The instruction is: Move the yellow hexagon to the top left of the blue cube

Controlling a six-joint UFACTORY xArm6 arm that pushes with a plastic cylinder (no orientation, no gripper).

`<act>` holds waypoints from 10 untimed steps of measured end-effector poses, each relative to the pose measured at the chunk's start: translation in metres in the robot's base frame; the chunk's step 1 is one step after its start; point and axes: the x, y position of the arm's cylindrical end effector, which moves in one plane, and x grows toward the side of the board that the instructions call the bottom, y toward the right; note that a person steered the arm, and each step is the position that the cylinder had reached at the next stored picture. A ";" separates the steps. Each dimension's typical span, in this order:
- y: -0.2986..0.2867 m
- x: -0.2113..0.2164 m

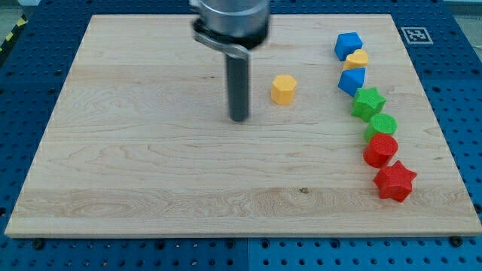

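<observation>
Camera view: you see my tip resting on the wooden surface, just left of the yellow hexagon and apart from it; no hand is fitted, so nothing is held. The blue cube heads a column of blocks along the view's right, well right of the hexagon.

A pale wooden board is laid on a blue perforated table. A black-and-white marker is seen at the board's far right corner.
</observation>
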 end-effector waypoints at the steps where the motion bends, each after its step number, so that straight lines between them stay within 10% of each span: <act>1: 0.073 0.008; 10: 0.060 -0.059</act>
